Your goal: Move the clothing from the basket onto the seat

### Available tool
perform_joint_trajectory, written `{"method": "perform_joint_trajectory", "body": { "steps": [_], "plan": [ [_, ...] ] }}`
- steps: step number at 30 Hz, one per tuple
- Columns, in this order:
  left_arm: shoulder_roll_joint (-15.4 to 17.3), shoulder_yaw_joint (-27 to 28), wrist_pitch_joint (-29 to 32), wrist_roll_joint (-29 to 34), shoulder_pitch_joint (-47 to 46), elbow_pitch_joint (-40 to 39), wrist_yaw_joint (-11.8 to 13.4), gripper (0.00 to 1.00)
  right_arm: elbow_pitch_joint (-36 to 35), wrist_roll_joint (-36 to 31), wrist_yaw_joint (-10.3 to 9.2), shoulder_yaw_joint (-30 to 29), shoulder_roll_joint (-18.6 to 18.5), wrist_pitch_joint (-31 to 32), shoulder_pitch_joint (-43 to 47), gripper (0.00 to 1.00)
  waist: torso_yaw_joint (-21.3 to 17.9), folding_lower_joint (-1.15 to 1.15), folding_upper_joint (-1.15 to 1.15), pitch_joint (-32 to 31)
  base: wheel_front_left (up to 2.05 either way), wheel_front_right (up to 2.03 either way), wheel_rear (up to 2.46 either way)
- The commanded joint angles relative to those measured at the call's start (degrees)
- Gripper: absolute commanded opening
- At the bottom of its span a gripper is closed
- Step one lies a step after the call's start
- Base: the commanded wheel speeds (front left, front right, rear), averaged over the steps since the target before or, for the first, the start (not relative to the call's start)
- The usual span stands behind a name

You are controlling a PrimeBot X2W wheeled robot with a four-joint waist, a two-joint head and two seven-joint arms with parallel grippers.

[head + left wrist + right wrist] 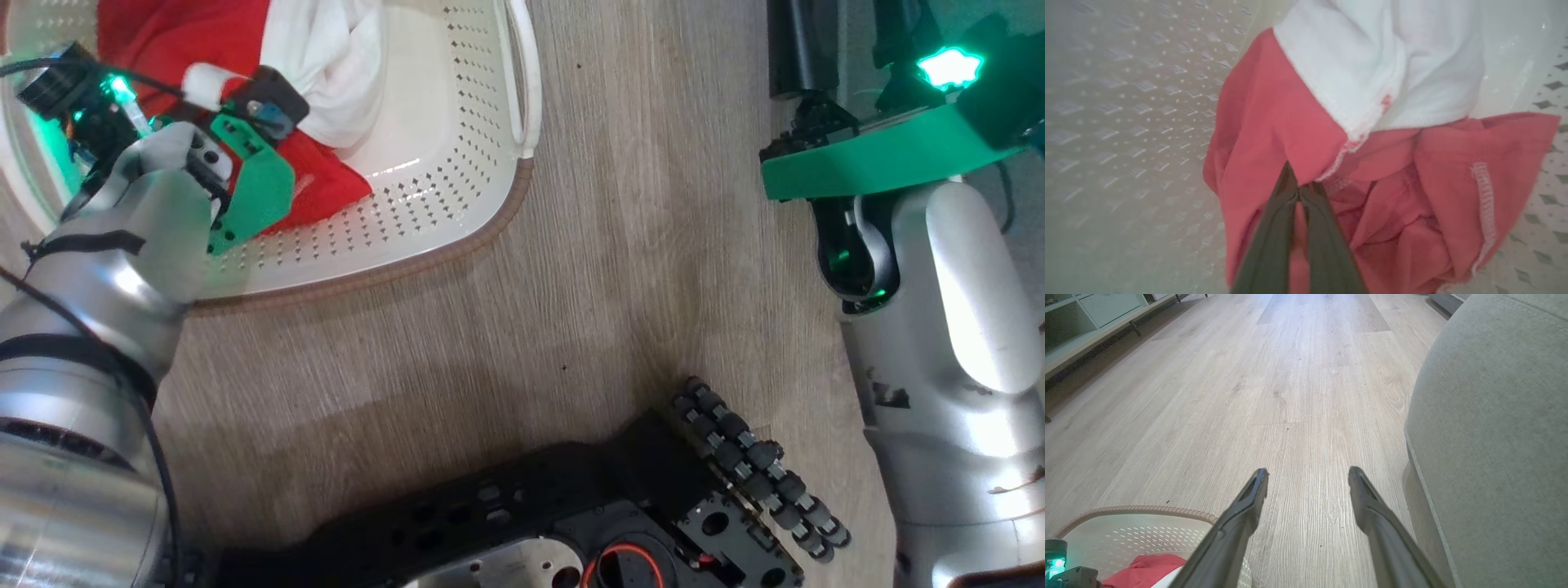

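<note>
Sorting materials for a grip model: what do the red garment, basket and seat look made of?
Red garment: thin soft cloth, matte; it wrinkles, hems stitched.
Basket: likely plastic, glossy; moulded perforations, highlights.
Seat: woven upholstery fabric, matte; visible weave, seam.

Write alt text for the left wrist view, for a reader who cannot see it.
The left gripper, two dark fingers shut, pinches a wrinkled bright red garment. A white cloth overlaps it, inside a cream perforated plastic basket.

Head camera steeply down over basket (457,204) and floor (637,245), left wrist close inside basket, right wrist low along floor
</note>
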Motion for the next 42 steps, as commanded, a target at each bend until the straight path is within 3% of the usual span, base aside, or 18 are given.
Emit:
{"method": "perform_joint_trajectory", "body": {
  "steps": [1,9,16,26,42],
  "plan": [
    [1.6,1.8,-1.6,-1.6,1.2,-0.4,0.2,0.0,-1.4,0.5,-0.01,0.6,0.8,-0.4,1.4,1.0,0.2,-0.01,0.0,-0.6,0.0,0.0,0.0],
    [-1.2,7.4,-8.8,-9.9,3.3,-0.4,-2.7,0.0,0.0,-0.3,-0.01,0.2,0.8,-0.4,1.0,1.0,2.2,-0.01,0.0,-6.7,0.0,0.0,0.0],
    [-3.6,10.4,-10.1,-14.9,5.3,-2.3,-4.7,0.0,2.1,-2.2,-0.01,-0.2,0.8,-0.4,1.8,1.0,4.6,-0.01,0.0,-13.0,0.0,0.0,0.0],
    [-7.0,15.9,-10.2,-24.1,13.7,-13.7,-5.8,0.0,6.2,-4.8,-0.01,-1.4,0.8,-0.4,5.1,1.0,8.3,-0.01,0.0,-25.1,0.0,0.0,0.0],
    [-7.8,17.3,-10.2,-32.9,26.8,-33.2,-4.9,0.0,12.7,-5.5,-0.01,-1.0,0.7,-0.4,12.2,1.0,13.1,-0.01,0.0,-40.6,0.0,0.0,0.0]
  ]
}}
